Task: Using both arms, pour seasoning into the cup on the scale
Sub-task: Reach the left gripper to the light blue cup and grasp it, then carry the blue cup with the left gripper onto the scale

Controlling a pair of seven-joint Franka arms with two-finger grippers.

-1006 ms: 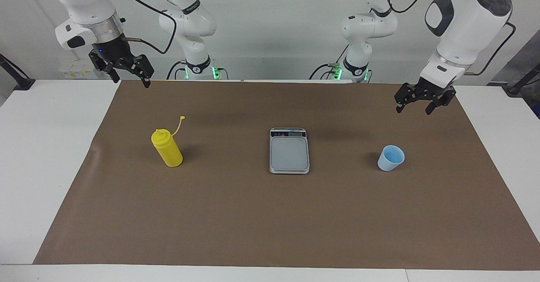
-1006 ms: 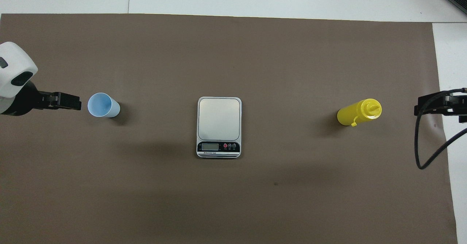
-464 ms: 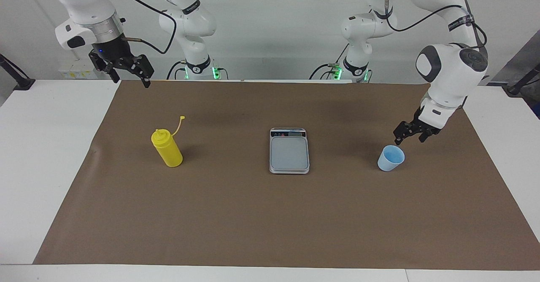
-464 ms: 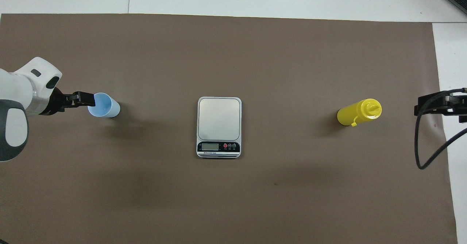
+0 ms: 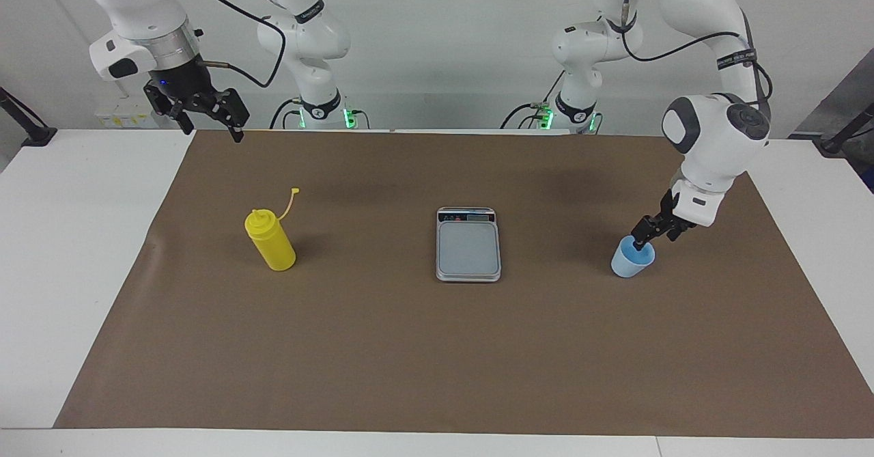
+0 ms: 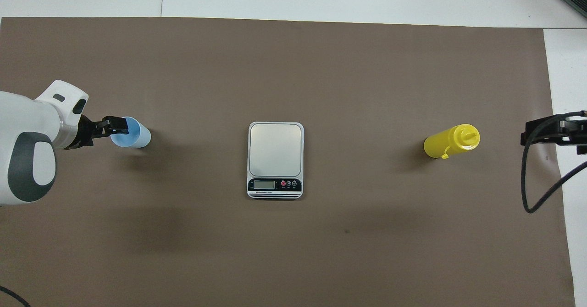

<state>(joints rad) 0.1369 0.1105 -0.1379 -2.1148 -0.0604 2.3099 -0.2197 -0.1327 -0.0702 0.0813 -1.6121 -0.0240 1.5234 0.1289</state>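
Observation:
The light blue cup (image 5: 627,264) stands upright on the brown mat toward the left arm's end of the table; it also shows in the overhead view (image 6: 139,136). My left gripper (image 5: 655,238) (image 6: 120,129) is down at the cup's rim, open, with one finger dipped inside the cup and the other outside it. The silver-grey scale (image 5: 468,246) (image 6: 275,154) lies bare mid-table. The yellow seasoning bottle (image 5: 271,242) (image 6: 451,141) stands upright toward the right arm's end, its cap dangling on the tether. My right gripper (image 5: 212,131) (image 6: 532,132) waits open, high over the mat's edge.
A brown mat (image 5: 437,348) covers most of the white table (image 5: 61,252). The scale's display strip (image 6: 275,184) faces the robots. A black cable (image 6: 545,192) hangs from the right arm.
My left gripper came down from above the mat to the cup's rim, and one finger now dips inside the cup. The right arm, bottle, scale and cup have not moved.

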